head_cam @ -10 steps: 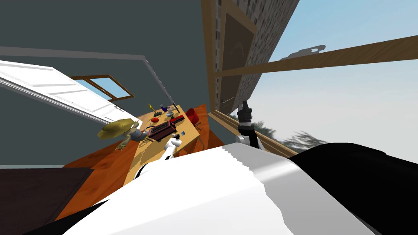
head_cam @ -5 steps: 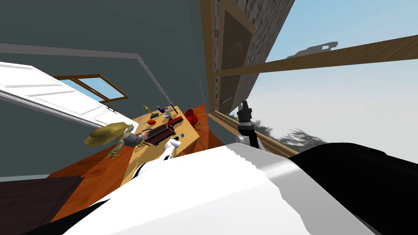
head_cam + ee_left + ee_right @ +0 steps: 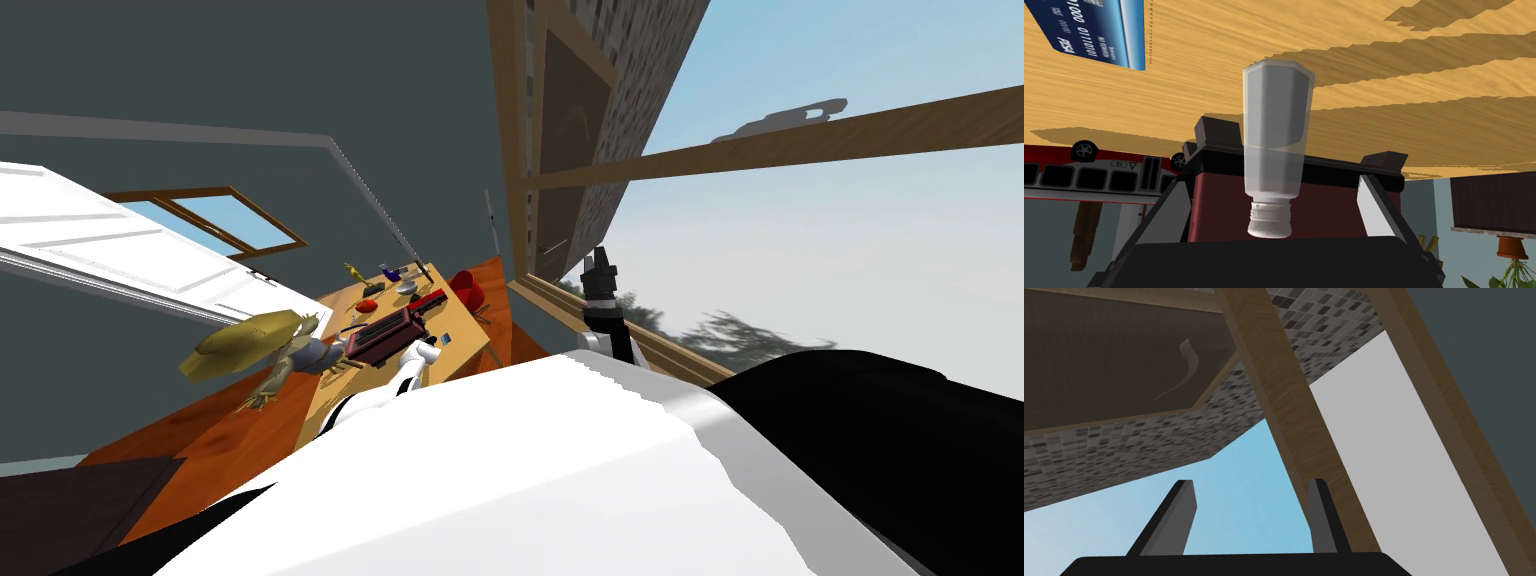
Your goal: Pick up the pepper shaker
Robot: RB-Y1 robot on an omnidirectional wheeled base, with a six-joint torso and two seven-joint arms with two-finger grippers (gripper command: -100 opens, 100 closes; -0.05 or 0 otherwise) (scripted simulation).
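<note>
**Pepper shaker framed between open left claw**

The left claw [image 3: 1274, 181] is held open low over the table [image 3: 1374, 65], its two fingers spread wide. The pepper shaker [image 3: 1276, 125], a clear faceted bottle with a pale screw cap, is seen standing upright on the table between the fingers, touched by neither, its cap towards the claw. Just beyond the shaker a dark red box [image 3: 1324, 205] with a black top is seen. Beside the box a red and white toy bus [image 3: 1089, 175] is set, and farther off on the table a blue bank card [image 3: 1099, 30] is laid flat. The right claw [image 3: 1250, 483] is raised near the window, its fingers parted and nothing gripped.
</note>
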